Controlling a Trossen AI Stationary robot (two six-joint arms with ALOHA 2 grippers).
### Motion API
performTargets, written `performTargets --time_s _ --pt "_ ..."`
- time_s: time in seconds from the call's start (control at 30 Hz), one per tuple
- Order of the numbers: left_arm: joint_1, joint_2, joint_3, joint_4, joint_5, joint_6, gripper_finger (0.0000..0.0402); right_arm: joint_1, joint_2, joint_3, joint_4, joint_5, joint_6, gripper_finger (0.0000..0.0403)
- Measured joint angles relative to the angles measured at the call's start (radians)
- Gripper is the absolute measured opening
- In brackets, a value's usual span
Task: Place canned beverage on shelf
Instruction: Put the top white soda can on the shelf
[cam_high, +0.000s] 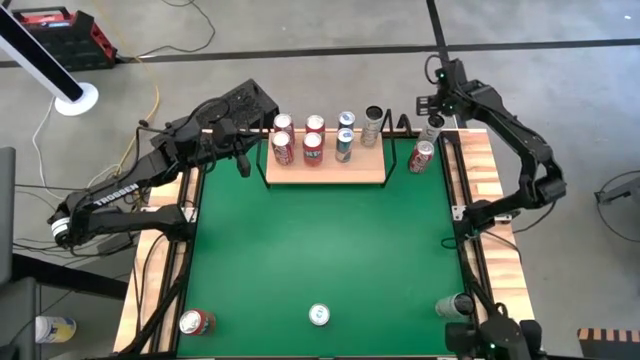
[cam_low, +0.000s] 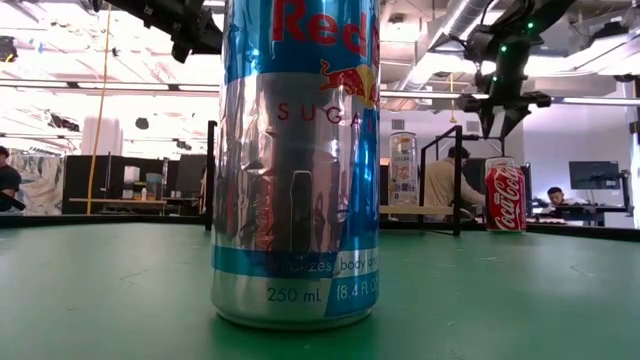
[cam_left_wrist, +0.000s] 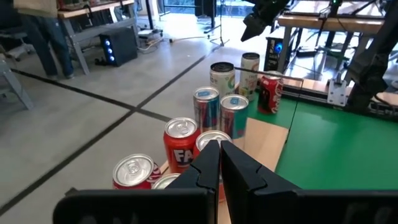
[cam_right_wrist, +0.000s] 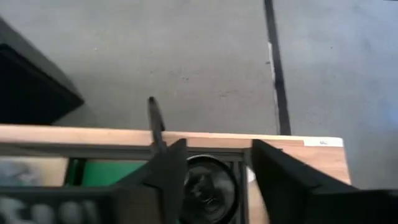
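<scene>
Seven cans stand on the shelf (cam_high: 325, 165) at twelve o'clock on the green table (cam_high: 320, 250): four red cans (cam_high: 283, 149) in a square at its left end, two blue-and-silver cans (cam_high: 344, 143) and one pale can (cam_high: 372, 126). One red Coca-Cola can (cam_high: 422, 156) stands on the table just off its right end. Three more cans wait along the six o'clock edge, a Red Bull can (cam_high: 319, 315) in the middle. Hovering above the Coca-Cola can, the right gripper (cam_high: 442, 103) is about half open, holding nothing. Pinched closed and empty, the left gripper (cam_high: 243, 152) sits at the shelf's left end.
</scene>
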Motion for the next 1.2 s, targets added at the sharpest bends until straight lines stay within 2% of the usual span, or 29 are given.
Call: performTargets --time_s 0.1,0.2,0.37,0.47,0.53,0.63,0.7,0.8,1.0,1.2 --pt "0.0 0.0 0.0 0.0 0.0 0.019 0.0 0.017 -0.013 0.003 -0.01 -0.046 -0.012 0.0258" --pt "0.0 0.0 0.0 0.0 -0.001 0.038 0.0 0.019 -0.014 0.033 -0.025 -0.126 0.006 0.0283" --pt "0.001 0.0 0.0 0.0 -0.015 0.085 0.0 0.07 -0.015 0.069 -0.003 -0.165 -0.003 0.0292" --pt "0.001 0.0 0.0 0.0 -0.036 0.103 0.0 0.123 -0.016 0.077 -0.11 -0.165 0.086 0.0292" --pt "0.001 0.0 0.0 0.0 -0.038 0.096 0.0 0.163 -0.02 0.072 -0.207 -0.122 0.141 0.0292" --pt "0.001 0.0 0.0 -0.001 -0.039 0.083 0.0 0.24 -0.033 0.061 -0.303 0.058 0.212 0.0292" --pt "0.001 0.0 0.0 -0.001 -0.039 0.083 0.0 0.28 -0.031 0.057 -0.303 0.179 0.258 0.0292" --pt "0.002 0.007 0.001 0.001 -0.04 0.097 0.0 0.292 -0.031 0.056 -0.257 0.271 0.291 0.0292" --pt "0.009 0.014 0.001 0.0 -0.039 0.07 0.0 0.222 -0.029 0.033 -0.172 0.274 0.286 0.0295" --pt "0.009 0.013 0.001 0.0 -0.025 0.054 0.0 0.195 -0.029 -0.033 -0.089 0.285 0.304 0.032"
